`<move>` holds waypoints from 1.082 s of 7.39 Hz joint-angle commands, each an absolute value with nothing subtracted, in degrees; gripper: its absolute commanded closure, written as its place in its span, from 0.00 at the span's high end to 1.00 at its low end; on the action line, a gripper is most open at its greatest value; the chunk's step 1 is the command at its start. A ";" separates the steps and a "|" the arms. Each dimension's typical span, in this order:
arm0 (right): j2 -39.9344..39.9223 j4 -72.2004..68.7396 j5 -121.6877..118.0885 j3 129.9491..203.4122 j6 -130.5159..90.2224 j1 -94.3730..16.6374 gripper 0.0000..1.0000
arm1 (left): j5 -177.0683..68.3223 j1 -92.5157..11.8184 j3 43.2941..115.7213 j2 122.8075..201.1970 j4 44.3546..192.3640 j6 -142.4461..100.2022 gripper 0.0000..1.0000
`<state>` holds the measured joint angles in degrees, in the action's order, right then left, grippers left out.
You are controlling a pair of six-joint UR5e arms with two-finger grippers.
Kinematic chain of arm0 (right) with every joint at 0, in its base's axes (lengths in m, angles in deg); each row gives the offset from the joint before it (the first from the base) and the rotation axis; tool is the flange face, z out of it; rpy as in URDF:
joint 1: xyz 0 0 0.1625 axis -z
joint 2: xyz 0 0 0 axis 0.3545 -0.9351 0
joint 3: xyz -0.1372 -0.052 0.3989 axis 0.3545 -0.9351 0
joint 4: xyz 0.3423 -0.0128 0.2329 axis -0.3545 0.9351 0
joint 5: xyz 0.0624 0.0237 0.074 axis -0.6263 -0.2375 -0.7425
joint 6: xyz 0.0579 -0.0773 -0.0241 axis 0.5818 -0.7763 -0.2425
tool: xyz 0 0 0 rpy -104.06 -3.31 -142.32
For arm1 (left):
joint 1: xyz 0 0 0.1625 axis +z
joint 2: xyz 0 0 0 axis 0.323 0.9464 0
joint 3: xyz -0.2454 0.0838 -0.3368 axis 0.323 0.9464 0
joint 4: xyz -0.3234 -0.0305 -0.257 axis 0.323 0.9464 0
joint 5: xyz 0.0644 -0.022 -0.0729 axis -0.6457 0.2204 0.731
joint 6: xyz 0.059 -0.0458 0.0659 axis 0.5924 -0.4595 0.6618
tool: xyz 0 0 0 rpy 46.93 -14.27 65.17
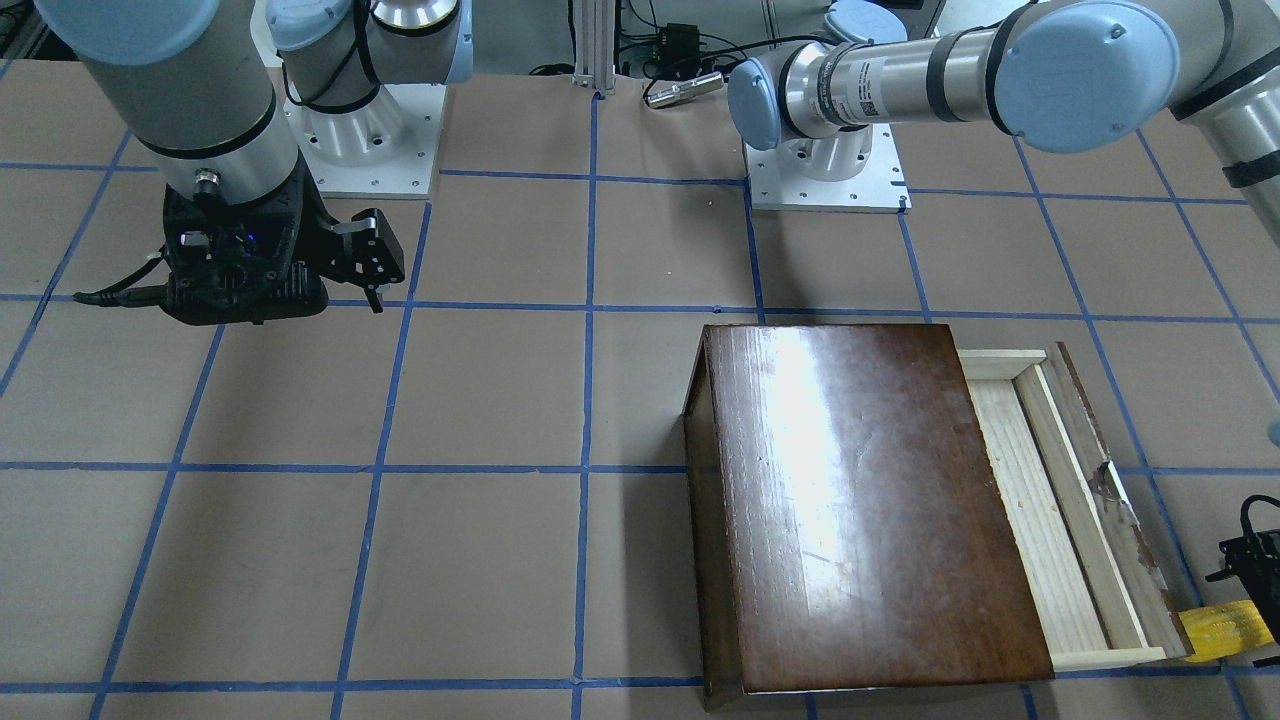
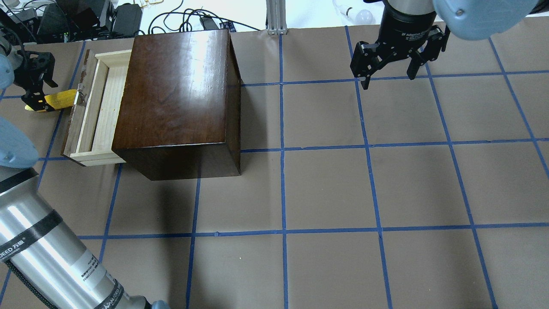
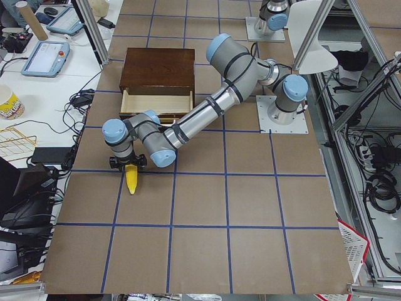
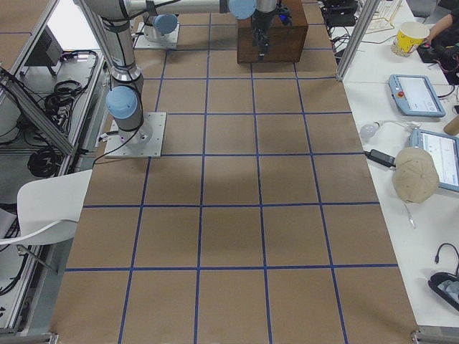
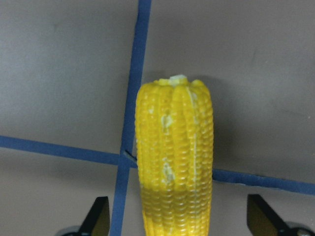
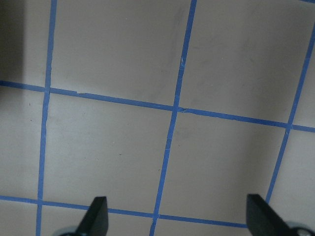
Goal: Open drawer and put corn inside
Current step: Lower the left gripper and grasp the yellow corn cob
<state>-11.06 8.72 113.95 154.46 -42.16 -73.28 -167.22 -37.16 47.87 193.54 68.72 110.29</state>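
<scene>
The big brown table (image 2: 326,189) has blue lines on it. On the robot's left side sits the shiny dark box (image 2: 176,90); the drawer (image 2: 101,111) is pulled part way out of it, toward the table's left end; its pale wood floor shows, so there is room to drop something in; I think the opening part is done.

The right arm is far from the box, across the table; the right gripper (image 2: 390,80) hangs over bare table with its fingers spread apart and nothing between them; I guess it is parked there so it is not in the way.

The left gripper (image 2: 38,91) is down low, just outside the drawer's worn dark front (image 1: 1110,500); its fingers (image 5: 100,216) are wide apart, one on each side of the corn (image 5: 174,162), and they do not touch it; they stand like that so they can close on its fat middle.

The corn lies flat on the table, not in the drawer; one end is just beside the drawer front, and I cannot tell if it touches; the next job looks like a squeeze, a lift, and a short carry over the front.
</scene>
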 commanded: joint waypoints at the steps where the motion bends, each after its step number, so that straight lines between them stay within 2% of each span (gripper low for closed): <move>1: -11.06 8.71 113.95 154.46 -42.18 -73.28 1.00 | -167.05 -37.14 48.30 193.74 68.70 110.94 0.89; 2: -11.06 8.71 113.95 154.46 -42.18 -73.28 1.00 | -167.14 -37.14 48.30 193.82 68.70 111.03 0.79; 3: -11.06 8.71 113.95 154.46 -42.18 -73.28 1.00 | -167.14 -37.14 48.30 193.91 68.70 111.55 0.60; 4: -11.06 8.80 113.95 154.46 -42.18 -73.28 1.00 | -167.14 -37.14 48.13 193.91 68.70 111.82 0.26; 5: -11.06 8.71 113.95 154.46 -42.18 -73.28 1.00 | -167.14 -37.14 48.13 193.82 68.70 111.91 0.07; 6: -11.06 8.71 113.95 154.46 -42.18 -73.28 1.00 | -167.22 -37.14 48.04 193.82 68.70 112.00 0.00; 8: -11.06 8.71 113.95 154.46 -42.18 -73.28 1.00 | -167.31 -37.14 47.95 193.04 68.79 111.74 0.00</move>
<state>-11.06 8.71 113.95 154.46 -42.19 -73.28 -167.27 -37.14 47.92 193.54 68.72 111.88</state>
